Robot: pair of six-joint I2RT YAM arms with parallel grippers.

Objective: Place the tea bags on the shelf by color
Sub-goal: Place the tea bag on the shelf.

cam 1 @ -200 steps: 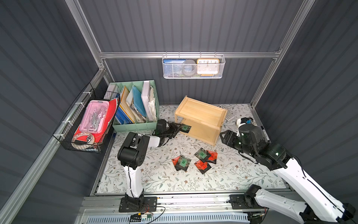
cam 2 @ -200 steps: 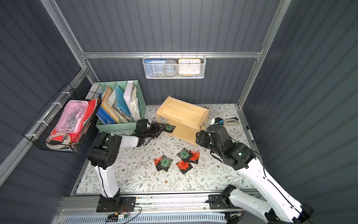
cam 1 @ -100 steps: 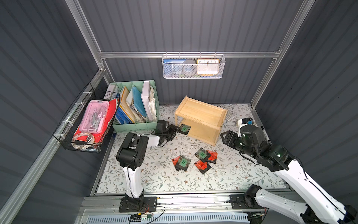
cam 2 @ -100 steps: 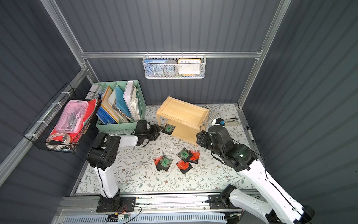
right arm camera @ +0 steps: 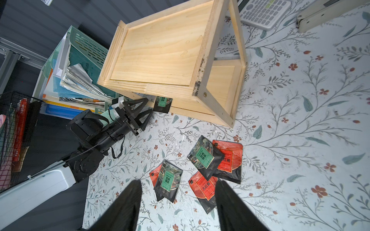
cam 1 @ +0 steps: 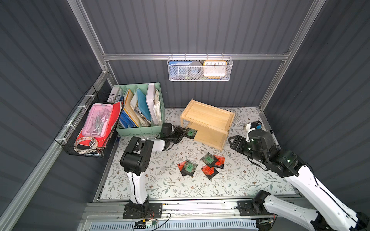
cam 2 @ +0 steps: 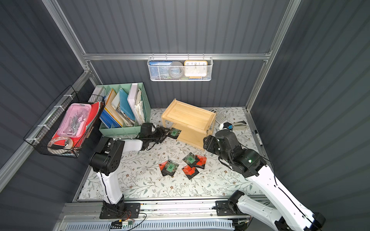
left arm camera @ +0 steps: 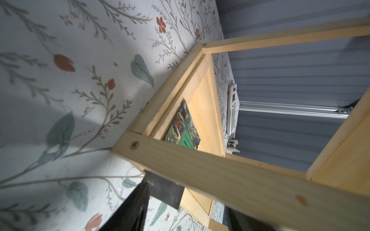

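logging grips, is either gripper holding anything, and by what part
Nothing held: left gripper and right gripper open, the green-labelled black foil tea bag lies free.

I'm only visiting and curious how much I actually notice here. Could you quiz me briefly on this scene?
1. How many small black foil tea bags lie loose on the floral table mat?
2. True or false: the right gripper holds a tea bag.
3. Relative to the light wooden two-tier shelf, where does the green-labelled tea bag near the left gripper lie? A on top; B at the bottom tier's front edge; C behind it.
Key: 1. five; 2. false; 3. B.
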